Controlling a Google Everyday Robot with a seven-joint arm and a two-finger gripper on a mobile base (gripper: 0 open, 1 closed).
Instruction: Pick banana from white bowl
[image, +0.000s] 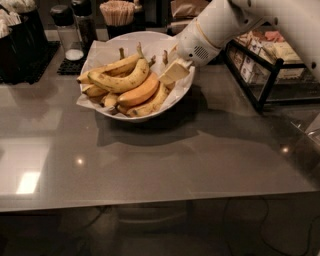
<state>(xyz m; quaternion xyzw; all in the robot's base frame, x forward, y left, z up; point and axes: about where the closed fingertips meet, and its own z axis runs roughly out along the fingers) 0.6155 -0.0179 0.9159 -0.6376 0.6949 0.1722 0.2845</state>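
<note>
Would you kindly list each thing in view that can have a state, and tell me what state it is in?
white bowl, upright on the table, lined with paper, holding fruit.
gripper, low over the white bowl's right side, at the fruit.
banana, lying in the white bowl, not lifted.
orange banana, lying on the pile.
shaker, upright, lid on.

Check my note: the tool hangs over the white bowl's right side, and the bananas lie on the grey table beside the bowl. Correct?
No. The camera view shows the bananas piled inside the white bowl, not on the table. The tool does hang over the bowl's right side.
</note>
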